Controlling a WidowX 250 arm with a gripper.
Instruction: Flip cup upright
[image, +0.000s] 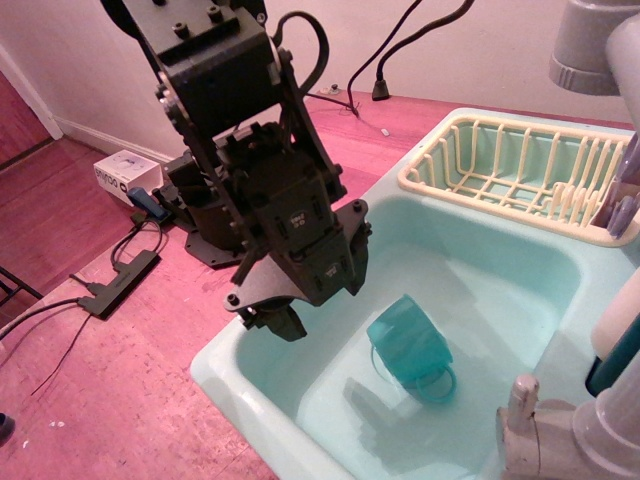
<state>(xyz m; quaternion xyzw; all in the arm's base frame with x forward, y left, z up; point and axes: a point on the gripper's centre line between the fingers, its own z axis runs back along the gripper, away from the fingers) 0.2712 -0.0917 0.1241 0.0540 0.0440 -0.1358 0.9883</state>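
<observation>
I had only the one view to work from, the camera looking down across the counter at the sink. My gripper (290, 322) hung over the near-left part of the pale mint sink (520, 270), its black housing turned so that both fingers showed, one on either side; I could tell that they were spread wide apart, and that nothing sat between them.

The cup (408, 343) lay in the basin just to the right of the fingers and a little below them, apart from them, not touching. It rested tipped over, its body leaning up and to the left, with its loop handle (437, 383) down at the lower right against the sink floor. I judged the task barely begun: the cup was not upright, it had not been grasped, and the whole of the reach, the pinch and the turn was left to do.

Counting what I saw: one teal cup, one gripper on one arm, one sink, one cream dish rack (520, 175) well beyond the fingers to the upper right, and one tap (560, 430) at the near-right edge.
</observation>
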